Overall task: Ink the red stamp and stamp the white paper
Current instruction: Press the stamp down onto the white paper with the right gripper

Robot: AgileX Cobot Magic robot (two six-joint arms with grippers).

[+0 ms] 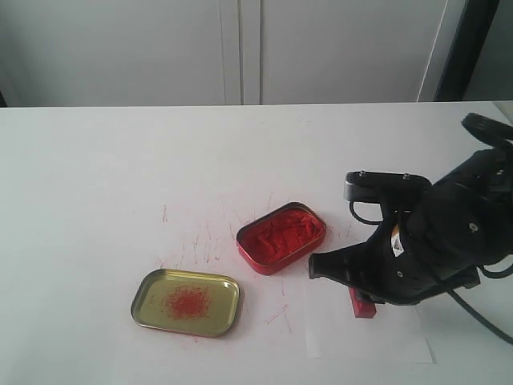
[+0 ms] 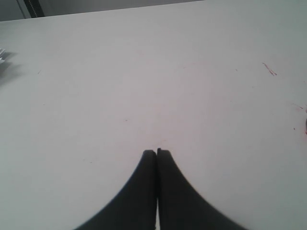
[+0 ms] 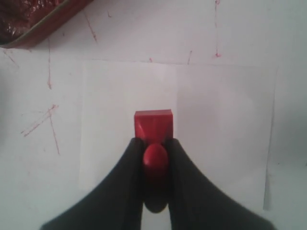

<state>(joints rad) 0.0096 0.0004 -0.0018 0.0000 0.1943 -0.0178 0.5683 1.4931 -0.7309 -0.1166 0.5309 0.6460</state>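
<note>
white paper (image 1: 337,341) lies flat at the near edge of the table (image 1: 96,176), right of centre in the exterior view, partly hidden under the right arm. the red stamp (image 1: 362,306) is on this sheet, square base down and well inside the paper's borders; whether the base presses the sheet or sits just clear of it cannot be told. the right gripper (image 3: 154,146) has its fingers (image 3: 129,182) drawn narrow, one on each side of the stamp's round handle, gripping it.

left of the paper, and apart from it, a shallow gold lid (image 1: 144,293) rests open side up with a red smudge in its middle. just beyond, between lid and arm, stands the red ink tin (image 1: 272,263), filled with rough red paste. thin red streaks mark the tabletop around both. pale cabinet doors (image 1: 240,48) close the far side.

the left gripper (image 2: 157,154), seen only in its wrist view, has its fingertips pressed together with nothing between them, over bare tabletop.
</note>
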